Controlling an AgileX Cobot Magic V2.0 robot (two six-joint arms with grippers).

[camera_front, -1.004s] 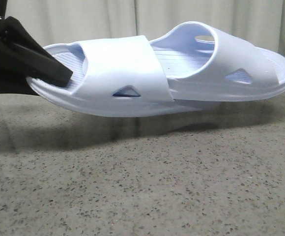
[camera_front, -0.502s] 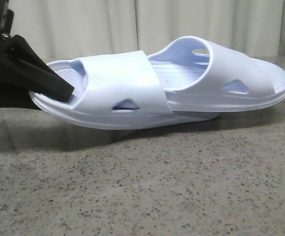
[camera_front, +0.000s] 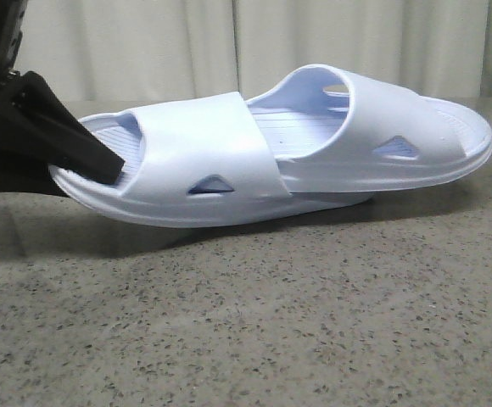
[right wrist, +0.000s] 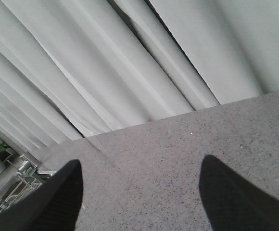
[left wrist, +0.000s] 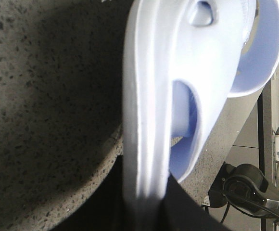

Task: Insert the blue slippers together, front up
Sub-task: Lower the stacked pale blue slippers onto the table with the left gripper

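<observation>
Left gripper [camera_front: 102, 165] fingers clamp the nested blue slippers [camera_front: 271, 153], resting low over the desk [camera_front: 246, 322] near its far edge; right gripper [right wrist: 139, 192] gapes, empty. Next, release.

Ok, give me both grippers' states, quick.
Left gripper: shut on the slippers, clamped at one end.
Right gripper: open, holding nothing.

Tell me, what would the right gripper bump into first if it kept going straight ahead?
Probably the speckled table, then the curtain. The right gripper is open and empty; depth is unclear.
</observation>
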